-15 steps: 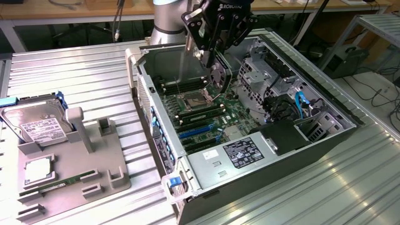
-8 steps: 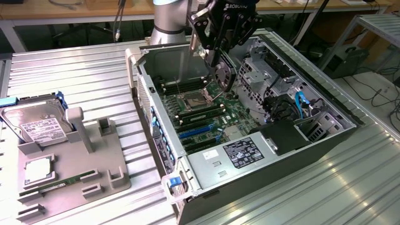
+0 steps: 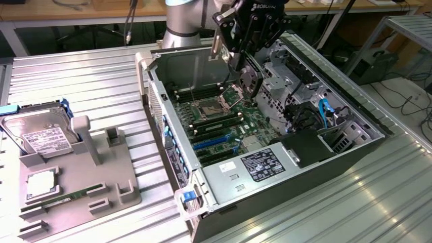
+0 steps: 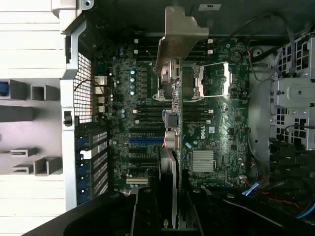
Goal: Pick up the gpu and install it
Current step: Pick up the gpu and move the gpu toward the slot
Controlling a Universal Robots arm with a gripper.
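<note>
My gripper [image 3: 244, 50] hangs over the open computer case [image 3: 177, 66], shut on the gpu [image 3: 248, 81]. The gpu is held on edge, with its black fan cooler facing the exterior view's left and its silver end bracket [image 3: 217, 44] toward the case's back wall. It hovers above the motherboard [image 3: 223, 119], apart from it. In the wrist view the gpu [image 4: 173, 128] shows edge-on between the gripper [image 4: 170, 214] fingers, its bracket [image 4: 183, 37] at the far end. It runs across the motherboard [image 4: 216, 128] next to the blue slots [image 4: 145, 140].
A grey fixture tray [image 3: 118, 187] at the exterior view's left holds a silver hard drive [image 3: 40, 136] and a narrow green memory stick [image 3: 60, 200]. The case's power supply [image 3: 263, 167], drive cage [image 3: 297, 76] and cables [image 3: 324, 114] crowd the case's right side.
</note>
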